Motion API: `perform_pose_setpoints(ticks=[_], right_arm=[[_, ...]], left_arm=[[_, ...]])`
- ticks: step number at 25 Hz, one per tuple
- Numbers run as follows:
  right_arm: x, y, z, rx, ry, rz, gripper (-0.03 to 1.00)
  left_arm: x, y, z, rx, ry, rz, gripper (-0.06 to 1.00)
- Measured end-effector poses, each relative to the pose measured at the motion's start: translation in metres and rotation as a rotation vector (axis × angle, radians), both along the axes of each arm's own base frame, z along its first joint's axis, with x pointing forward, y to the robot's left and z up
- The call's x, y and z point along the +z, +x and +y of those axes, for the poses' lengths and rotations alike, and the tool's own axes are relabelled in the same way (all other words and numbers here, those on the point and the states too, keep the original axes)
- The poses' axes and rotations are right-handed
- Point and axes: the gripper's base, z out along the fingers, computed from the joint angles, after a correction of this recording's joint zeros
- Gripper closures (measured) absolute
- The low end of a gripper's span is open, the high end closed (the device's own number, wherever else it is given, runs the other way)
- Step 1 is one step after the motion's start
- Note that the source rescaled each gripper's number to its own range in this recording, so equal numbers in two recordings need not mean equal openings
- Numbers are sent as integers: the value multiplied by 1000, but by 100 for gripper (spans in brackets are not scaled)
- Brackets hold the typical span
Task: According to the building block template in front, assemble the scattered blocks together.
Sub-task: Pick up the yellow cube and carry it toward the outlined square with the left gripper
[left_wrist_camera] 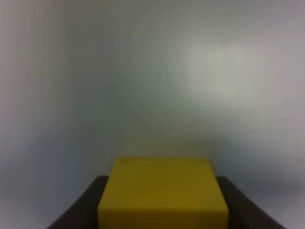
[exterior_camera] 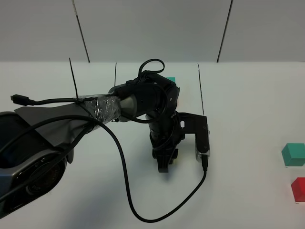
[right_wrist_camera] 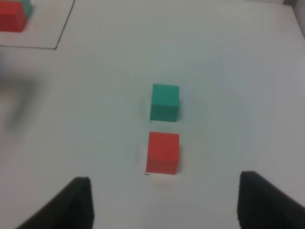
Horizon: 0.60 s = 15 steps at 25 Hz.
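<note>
Left claw (exterior_camera: 164, 164) gripping yellow cube (left_wrist_camera: 162, 195) near table (exterior_camera: 248, 105) middle; right claw (right_wrist_camera: 164, 202) hanging part-open, empty, above teal cube (right_wrist_camera: 165, 101) and red cube (right_wrist_camera: 163, 152), sitting just apart

on the table (exterior_camera: 248, 119), two loose blocks sit at the far right, the rear block (exterior_camera: 293, 154) just behind the front block (exterior_camera: 299, 189), near but apart. a third block (left_wrist_camera: 163, 193) sits at mid-table between the fingers of the left gripper (exterior_camera: 164, 164). the template (exterior_camera: 169, 79) lies behind it at the back, mostly hidden by the left arm (exterior_camera: 95, 109).

Ext cam high over table (exterior_camera: 248, 95); L wrist v. close; R wrist shares teal cube (right_wrist_camera: 165, 101).
</note>
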Motion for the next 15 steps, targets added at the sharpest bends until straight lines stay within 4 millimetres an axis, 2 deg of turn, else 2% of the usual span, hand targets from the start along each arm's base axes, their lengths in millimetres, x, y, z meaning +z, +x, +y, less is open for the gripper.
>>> perform_pose_setpoints(ticks=[15], right_arm=[[0,0,0,0,0,0,49]], left_arm=[[0,0,0,2,1,2,94]])
